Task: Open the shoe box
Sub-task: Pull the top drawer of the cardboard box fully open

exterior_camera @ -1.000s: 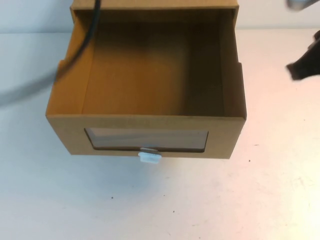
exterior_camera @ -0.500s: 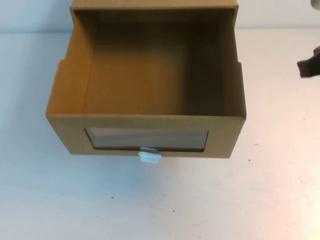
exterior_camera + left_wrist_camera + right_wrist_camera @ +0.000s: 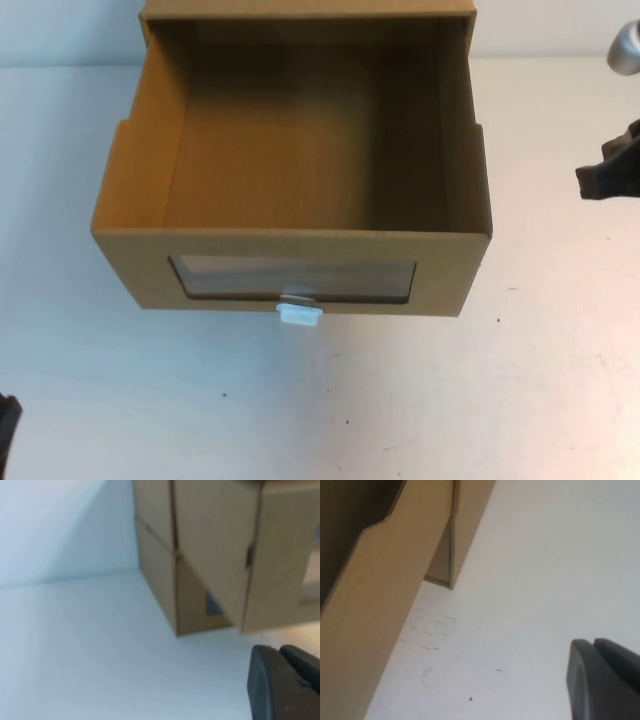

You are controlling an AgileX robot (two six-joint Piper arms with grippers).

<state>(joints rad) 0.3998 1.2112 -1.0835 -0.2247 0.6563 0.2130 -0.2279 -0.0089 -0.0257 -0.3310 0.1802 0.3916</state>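
The brown cardboard shoe box (image 3: 130,190) stands mid-table with its drawer pulled out toward me, the inside bare. Its front panel has a clear window (image 3: 290,278) and a white pull tab (image 3: 299,314). The outer sleeve (image 3: 310,8) shows at the back. My left gripper (image 3: 5,430) sits at the near left corner of the table, away from the box (image 3: 210,555), shut and holding nothing (image 3: 279,651). My right gripper (image 3: 605,178) hangs at the right edge, clear of the box's right wall (image 3: 380,580), shut on nothing (image 3: 593,642).
White table (image 3: 420,400) surrounds the box, with a pale wall (image 3: 60,30) behind it. Small dark specks mark the tabletop (image 3: 470,698) near the box's right side.
The left arm's cable, which crossed over the box's left side a second ago, is gone; the left gripper now shows at the near left corner. The right gripper shifted slightly nearer along the right edge.
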